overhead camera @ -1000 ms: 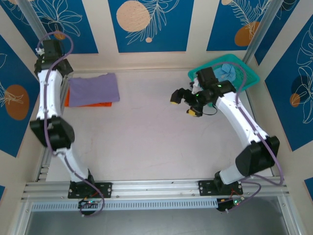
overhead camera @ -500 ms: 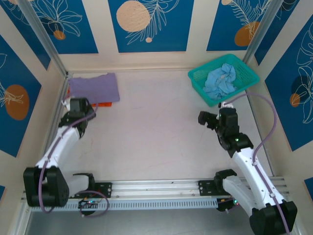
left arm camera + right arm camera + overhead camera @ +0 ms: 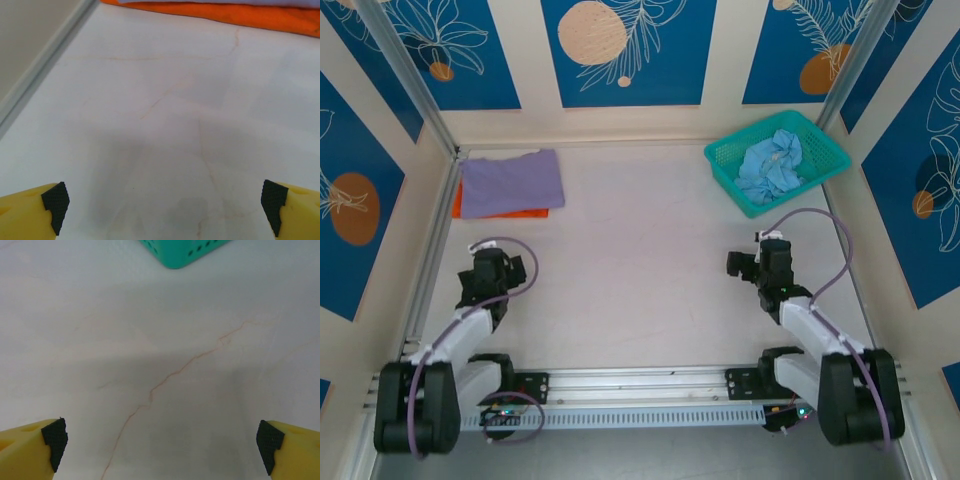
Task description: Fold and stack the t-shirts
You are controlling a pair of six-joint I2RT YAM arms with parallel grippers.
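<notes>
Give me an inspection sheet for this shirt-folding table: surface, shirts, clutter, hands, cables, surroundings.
Surface: pale table, faint hairline marks.
Job's things: purple t-shirt folded on top of orange t-shirt, far left; blue t-shirt crumpled in the teal basket, far right.
Clutter: nothing seen.
Hands: left hand open, holding nothing; right hand open, holding nothing; both over bare table.
Cables: left cable and right cable, purple, looped near the wrists.
Surroundings: blue leaf-print wall panels; metal rail at near edge.
</notes>
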